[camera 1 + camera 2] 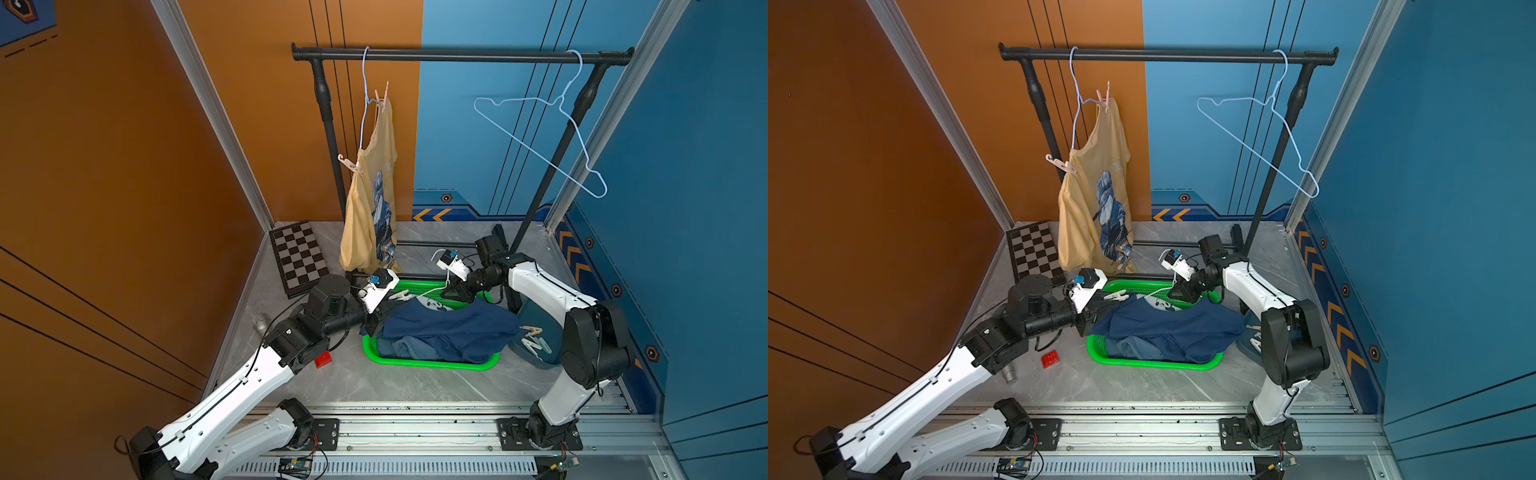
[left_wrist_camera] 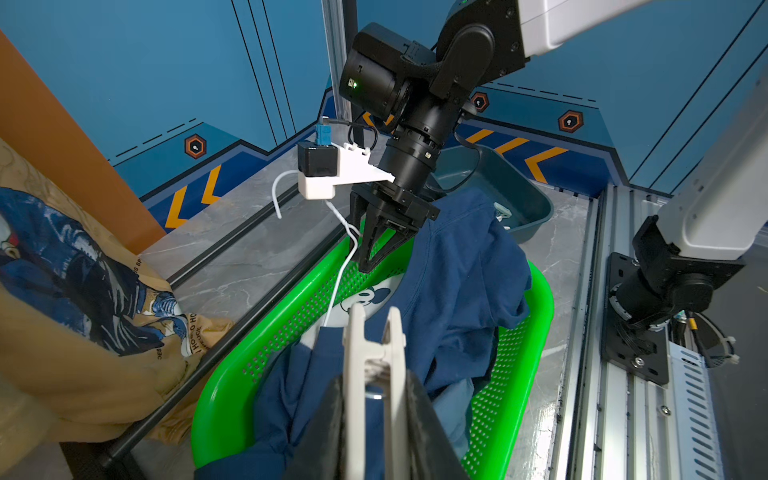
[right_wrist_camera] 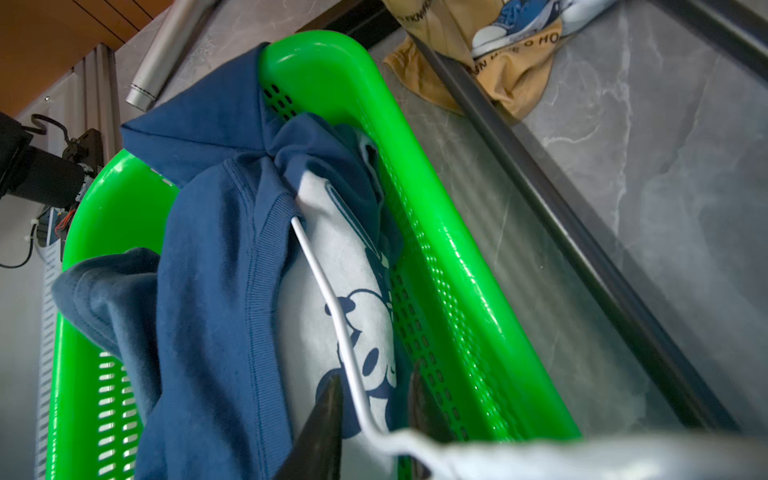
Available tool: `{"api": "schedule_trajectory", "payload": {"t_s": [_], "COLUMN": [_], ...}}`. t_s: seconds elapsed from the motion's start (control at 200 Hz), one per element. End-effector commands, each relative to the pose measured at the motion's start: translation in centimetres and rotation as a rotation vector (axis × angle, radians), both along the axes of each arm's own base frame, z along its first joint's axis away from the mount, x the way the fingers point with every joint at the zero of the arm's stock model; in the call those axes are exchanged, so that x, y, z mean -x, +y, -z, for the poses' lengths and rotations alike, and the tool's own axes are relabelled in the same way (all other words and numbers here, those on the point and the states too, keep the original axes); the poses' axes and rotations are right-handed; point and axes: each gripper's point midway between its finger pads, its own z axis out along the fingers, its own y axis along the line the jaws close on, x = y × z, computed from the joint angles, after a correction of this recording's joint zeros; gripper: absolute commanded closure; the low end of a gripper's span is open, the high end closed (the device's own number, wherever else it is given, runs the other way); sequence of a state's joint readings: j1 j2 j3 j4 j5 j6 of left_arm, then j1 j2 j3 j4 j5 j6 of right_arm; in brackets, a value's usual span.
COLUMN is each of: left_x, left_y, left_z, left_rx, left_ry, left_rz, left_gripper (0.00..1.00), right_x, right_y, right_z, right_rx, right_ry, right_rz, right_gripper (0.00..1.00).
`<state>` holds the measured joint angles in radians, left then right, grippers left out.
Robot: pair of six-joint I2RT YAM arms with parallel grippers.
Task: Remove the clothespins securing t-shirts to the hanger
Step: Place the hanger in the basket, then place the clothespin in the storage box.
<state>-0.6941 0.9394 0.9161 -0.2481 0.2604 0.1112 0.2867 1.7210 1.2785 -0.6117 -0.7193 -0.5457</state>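
Observation:
My left gripper [image 2: 374, 386] is shut on a white clothespin [image 2: 372, 353], held over the green basket [image 2: 232, 374]; the pin's far tips stand apart. In the basket a dark navy t-shirt [image 1: 449, 328] lies on a slate blue one [image 1: 405, 347]. A white hanger wire [image 3: 332, 299] runs out of the navy collar and passes between the fingers of my right gripper [image 3: 374, 395], which is open. At the left end of the black rail [image 1: 457, 55] a pale yellow t-shirt [image 1: 370, 199] hangs on a hanger. Two pink clothespins [image 1: 382, 97] [image 1: 351, 164] pin it there.
An empty white hanger [image 1: 540, 141] hangs at the rail's right end. A teal bin [image 2: 528, 199] beside the basket holds loose clothespins [image 1: 532, 331]. A chessboard [image 1: 299, 257], a red brick [image 1: 323, 359] and a metal cylinder [image 1: 1008, 374] lie on the left.

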Motion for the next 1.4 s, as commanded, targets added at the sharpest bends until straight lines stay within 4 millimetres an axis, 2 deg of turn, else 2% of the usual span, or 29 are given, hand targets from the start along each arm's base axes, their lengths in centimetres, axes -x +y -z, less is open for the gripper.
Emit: {"api": "schedule_trajectory", "payload": {"t_s": [0.0,0.19,0.385,0.521,0.641,0.791,0.801,0.816,0.866,0.941,1.061,1.086,1.236,1.396], "left_x": [-0.2,-0.1,-0.1,-0.2,-0.2,-0.6,-0.7,-0.7,-0.8,-0.9,-1.1,-1.2,-1.5,-1.6], "left_y": [-0.3,-0.7,-1.3,-1.8,-2.3,-2.6,-2.6,-2.7,-2.9,-3.1,-3.1,-3.2,-3.0,-3.0], "left_z": [0.4,0.1,-0.6,-1.4,-2.3,-2.3,-3.3,-3.7,-3.8,-4.1,-4.2,-4.2,-4.2,-4.3], "left_rx": [0.019,0.036,0.075,0.138,0.192,0.237,0.255,0.263,0.274,0.287,0.301,0.305,0.322,0.337], "left_ry": [0.028,0.048,0.094,0.166,0.231,0.313,0.302,0.304,0.324,0.342,0.368,0.371,0.399,0.425], "left_rz": [-0.027,-0.032,-0.045,-0.06,-0.061,-0.083,-0.082,-0.082,-0.081,-0.075,-0.083,-0.084,-0.101,-0.098], "left_gripper": [0.81,0.81,0.79,0.76,0.72,0.69,0.68,0.68,0.68,0.68,0.68,0.68,0.7,0.71], "right_x": [-0.7,-2.0,-2.5,-1.4,0.3,3.6,3.9,4.2,5.3,6.8,8.5,9.2,10.3,10.5], "right_y": [-1.2,-3.6,-5.6,-6.3,-6.1,-4.2,-4.0,-3.7,-2.7,-1.1,1.6,2.8,5.7,7.6], "right_z": [-0.4,-1.0,-2.5,-5.2,-8.5,-13.7,-14.0,-14.4,-16.2,-17.6,-19.0,-19.1,-19.6,-20.3], "right_rx": [0.04,0.121,0.181,0.23,0.261,0.219,0.214,0.206,0.17,0.146,0.13,0.117,0.086,0.041], "right_ry": [-0.012,-0.076,-0.15,-0.305,-0.512,-0.858,-0.881,-0.91,-1.012,-1.086,-1.157,-1.169,-1.187,-1.173], "right_rz": [0.045,0.124,0.186,0.176,0.148,0.083,0.081,0.076,0.066,0.015,-0.075,-0.115,-0.204,-0.245], "right_gripper": [0.67,0.44,0.35,0.32,0.29,0.24,0.23,0.22,0.2,0.19,0.19,0.19,0.2,0.34]}}
